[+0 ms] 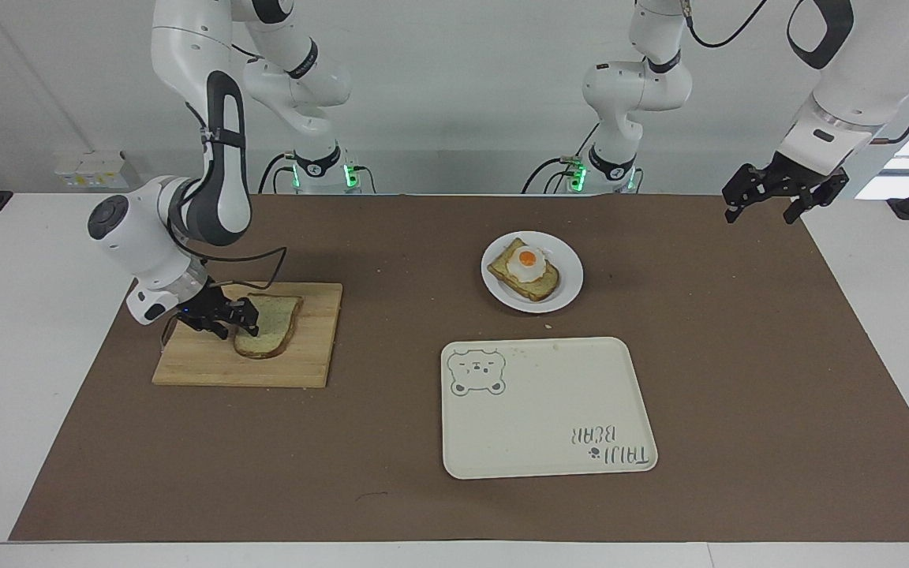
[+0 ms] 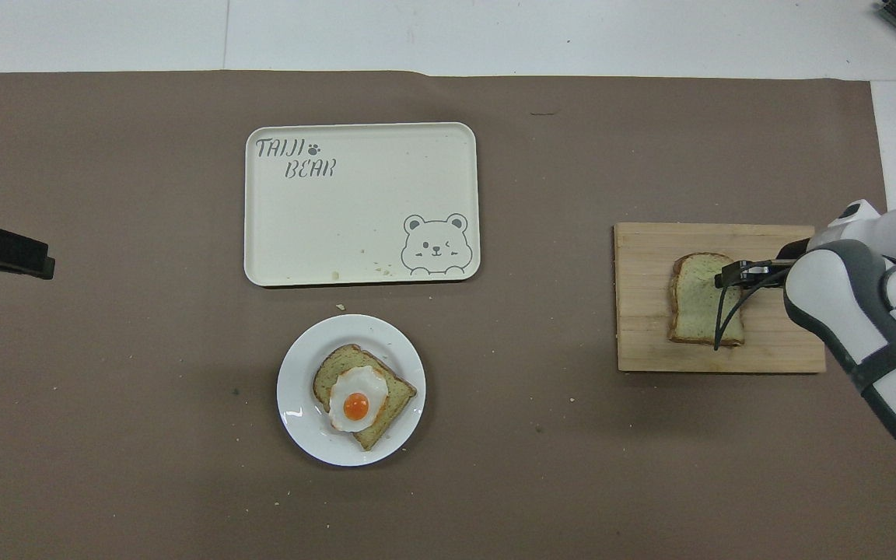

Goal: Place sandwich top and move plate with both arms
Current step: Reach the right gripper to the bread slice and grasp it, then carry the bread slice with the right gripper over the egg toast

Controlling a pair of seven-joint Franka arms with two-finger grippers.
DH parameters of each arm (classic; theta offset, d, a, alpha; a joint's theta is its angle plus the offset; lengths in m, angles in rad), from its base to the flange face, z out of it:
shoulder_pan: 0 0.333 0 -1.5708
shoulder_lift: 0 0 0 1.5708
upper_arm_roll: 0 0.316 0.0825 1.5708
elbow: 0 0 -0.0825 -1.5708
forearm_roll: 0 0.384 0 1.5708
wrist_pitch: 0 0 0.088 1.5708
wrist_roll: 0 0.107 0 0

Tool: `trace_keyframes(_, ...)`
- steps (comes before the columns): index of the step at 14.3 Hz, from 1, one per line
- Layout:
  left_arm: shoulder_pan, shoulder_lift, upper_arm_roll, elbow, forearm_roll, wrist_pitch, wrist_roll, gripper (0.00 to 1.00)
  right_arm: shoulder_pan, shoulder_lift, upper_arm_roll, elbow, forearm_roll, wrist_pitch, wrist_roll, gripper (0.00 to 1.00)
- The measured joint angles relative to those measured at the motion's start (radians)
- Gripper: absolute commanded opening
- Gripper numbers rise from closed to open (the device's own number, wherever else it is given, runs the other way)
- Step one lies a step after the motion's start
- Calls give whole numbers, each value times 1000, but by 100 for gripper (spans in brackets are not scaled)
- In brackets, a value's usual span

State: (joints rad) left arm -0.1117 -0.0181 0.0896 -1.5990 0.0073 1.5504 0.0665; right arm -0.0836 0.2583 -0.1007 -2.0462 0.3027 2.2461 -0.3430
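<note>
Right gripper: low on the wooden cutting board, at the edge of the sandwich top that faces the right arm's end of the surface; the jaws sit at that edge of the slice, but whether they are clamped on it cannot be told.
Sandwich top: lies flat on the cutting board, one edge at the right gripper's jaws, the rest of the slice stretching away from them toward the middle of the surface.
Left gripper: up in the air over the brown mat at the left arm's end of the surface, this arm waiting; jaws apart, nothing between them.
Plate: on the mat between the two grippers, well apart from both sets of jaws.
Toasted slice with fried egg: on the plate, the egg on top of the bread.
Cream tray: on the mat just beside the plate, farther from the robots than the plate, well apart from both sets of jaws; a bear drawing and lettering on it.
Cutting board: under the right gripper's jaws, at the right arm's end of the mat.
</note>
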Motion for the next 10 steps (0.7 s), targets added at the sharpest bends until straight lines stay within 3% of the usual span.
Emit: trace_keyframes(10,0,0,0,0,0,0,0,100,8,-3,-1,12,1,-5,17,0)
